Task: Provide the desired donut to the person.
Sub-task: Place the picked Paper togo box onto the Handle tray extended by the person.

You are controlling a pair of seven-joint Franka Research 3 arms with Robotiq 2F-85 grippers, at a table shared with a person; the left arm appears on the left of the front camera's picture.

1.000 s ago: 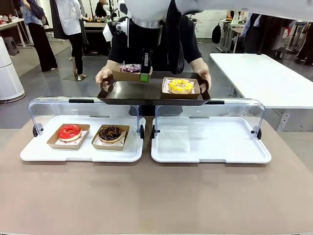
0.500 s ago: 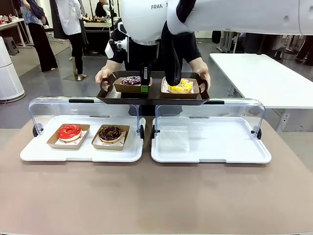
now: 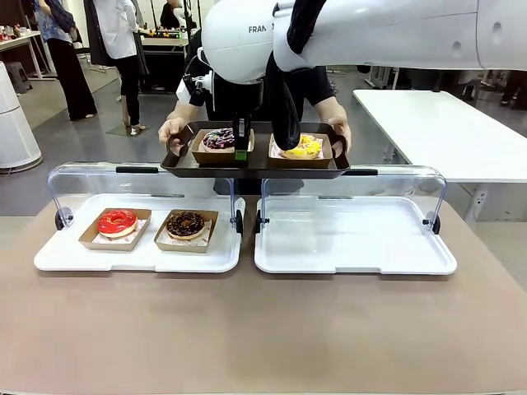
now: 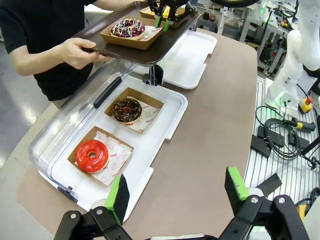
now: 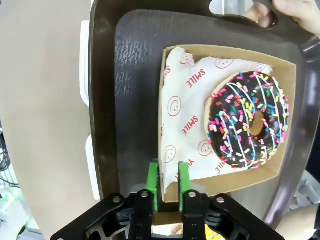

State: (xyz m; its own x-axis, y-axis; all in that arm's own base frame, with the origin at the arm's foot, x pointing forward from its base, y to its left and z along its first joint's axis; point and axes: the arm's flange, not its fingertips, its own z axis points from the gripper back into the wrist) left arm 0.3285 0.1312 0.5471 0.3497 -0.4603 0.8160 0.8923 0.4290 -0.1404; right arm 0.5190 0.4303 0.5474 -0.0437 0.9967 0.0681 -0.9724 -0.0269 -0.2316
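Front view, nearest first: a white display tray (image 3: pixel 140 259) on the table holds a red-glazed donut (image 3: pixel 117 221) and a chocolate donut (image 3: pixel 185 223) in cardboard boats; beside it a second white tray (image 3: pixel 354 247). Beyond, the person (image 3: pixel 317 82) holds a dark brown tray (image 3: pixel 255 167) carrying the sprinkled chocolate donut (image 3: pixel 219 138) and a yellow donut (image 3: pixel 303 146). The right gripper (image 5: pixel 168 182) has its green pads (image 5: pixel 152 185) open at the sprinkled donut's box wall, not pinching it. The left gripper (image 4: pixel 177 192) hovers spread wide, holding nothing.
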